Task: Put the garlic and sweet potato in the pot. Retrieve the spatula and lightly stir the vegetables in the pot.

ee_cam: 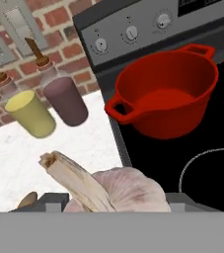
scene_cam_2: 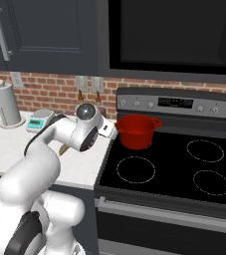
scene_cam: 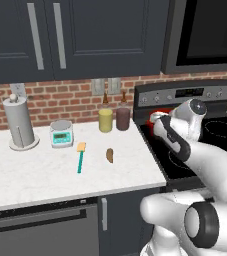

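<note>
White glossy arm [scene_cam: 205, 165], rounded bulky links, dark grey joint rings, round grey cap with small dot at wrist.

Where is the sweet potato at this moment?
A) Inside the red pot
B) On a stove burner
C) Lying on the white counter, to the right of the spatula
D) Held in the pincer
C: in the left base view the sweet potato lies on the white counter, just right of the spatula; the red pot looks empty, and the pincer holds the garlic instead.
</note>
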